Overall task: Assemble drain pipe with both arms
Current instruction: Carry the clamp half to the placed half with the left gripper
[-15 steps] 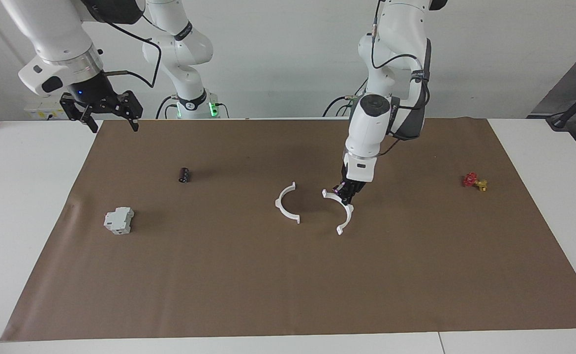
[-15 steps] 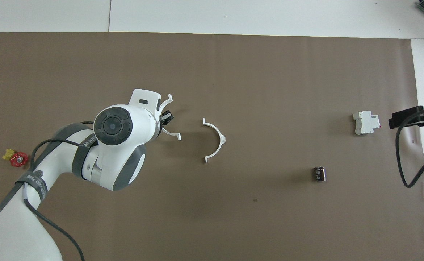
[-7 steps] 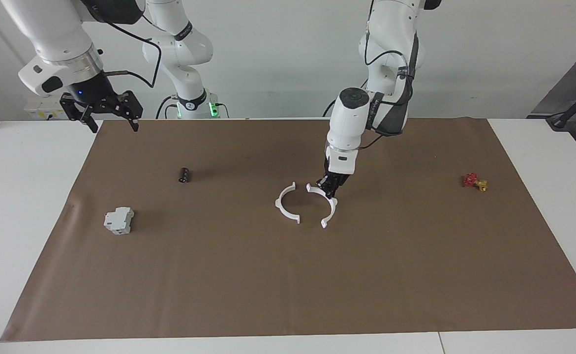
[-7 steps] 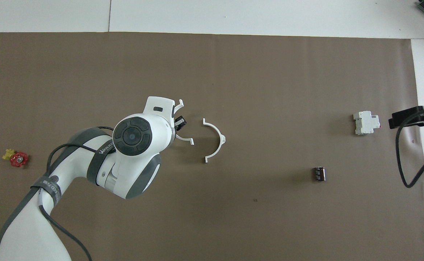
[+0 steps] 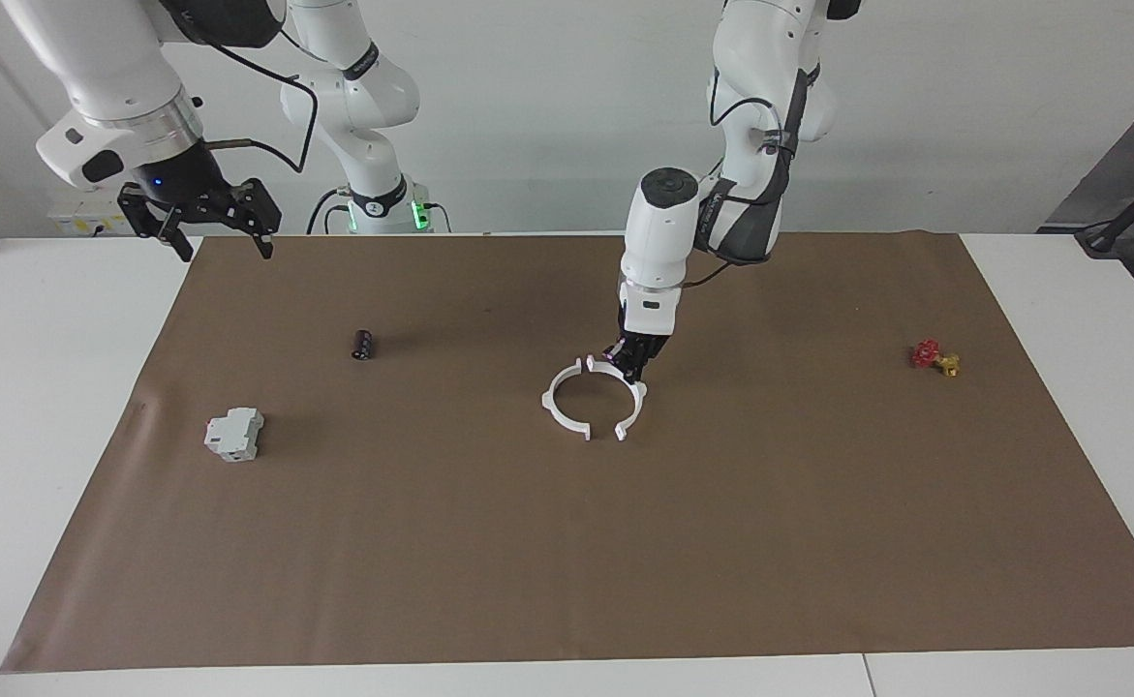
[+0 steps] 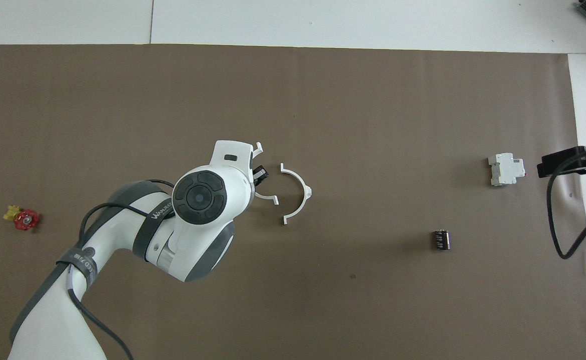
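The left gripper [image 5: 628, 369] is low over the brown mat [image 5: 567, 542] and pinches one white half-ring [image 5: 630, 403] tight between its fingertips. The held half-ring hangs just under the gripper, and its open side faces the other half-ring [image 5: 561, 405], which lies flat on the mat right next to the gripper, toward the right arm's end of the table. Their ends are very close, but small gaps show between the tabs. The right gripper [image 5: 202, 225] waits up high with its fingers spread wide and nothing in them. Near it on the mat are a small black cylinder [image 5: 362, 344] and a grey-white block [image 5: 233, 434]. A little red and yellow part [image 5: 934, 357] sits well away from the left gripper.
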Available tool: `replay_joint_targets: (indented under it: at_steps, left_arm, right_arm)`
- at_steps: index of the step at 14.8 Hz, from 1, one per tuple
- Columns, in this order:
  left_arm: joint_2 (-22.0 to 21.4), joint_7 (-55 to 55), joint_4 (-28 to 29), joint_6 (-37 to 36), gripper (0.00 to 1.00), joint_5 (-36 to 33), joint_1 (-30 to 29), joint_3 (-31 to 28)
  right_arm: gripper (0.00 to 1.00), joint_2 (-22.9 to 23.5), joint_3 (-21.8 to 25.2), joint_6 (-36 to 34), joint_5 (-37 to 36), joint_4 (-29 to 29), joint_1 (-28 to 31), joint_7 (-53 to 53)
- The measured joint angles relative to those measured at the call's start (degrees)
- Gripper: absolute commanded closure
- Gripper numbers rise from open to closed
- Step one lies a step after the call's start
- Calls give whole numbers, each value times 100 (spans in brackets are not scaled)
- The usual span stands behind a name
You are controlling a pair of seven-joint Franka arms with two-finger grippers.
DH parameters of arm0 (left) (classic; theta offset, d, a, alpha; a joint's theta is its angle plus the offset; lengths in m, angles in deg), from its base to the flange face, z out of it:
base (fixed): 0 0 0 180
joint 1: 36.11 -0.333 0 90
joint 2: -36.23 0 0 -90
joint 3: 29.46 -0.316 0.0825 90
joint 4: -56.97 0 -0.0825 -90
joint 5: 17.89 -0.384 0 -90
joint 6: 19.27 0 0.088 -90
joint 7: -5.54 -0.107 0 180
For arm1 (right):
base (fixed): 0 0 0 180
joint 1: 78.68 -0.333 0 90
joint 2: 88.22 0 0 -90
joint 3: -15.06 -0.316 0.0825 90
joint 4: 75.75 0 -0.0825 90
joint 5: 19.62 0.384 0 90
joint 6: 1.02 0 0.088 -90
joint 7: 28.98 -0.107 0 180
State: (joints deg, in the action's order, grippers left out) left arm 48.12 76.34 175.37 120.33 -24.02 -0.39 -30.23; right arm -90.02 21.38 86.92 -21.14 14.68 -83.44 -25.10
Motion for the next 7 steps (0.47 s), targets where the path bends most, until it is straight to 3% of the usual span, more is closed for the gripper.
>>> replay_joint_targets:
  at_steps: [3,7]
  left_arm:
    - [96,-1,46,50,100,-641,-6,-24]
    - [116,37,55,205,100,-707,8,-8]
  right_arm:
    - [0,0,0,0,0,0,0,0]
    - [0,0,0,0,0,0,0,0]
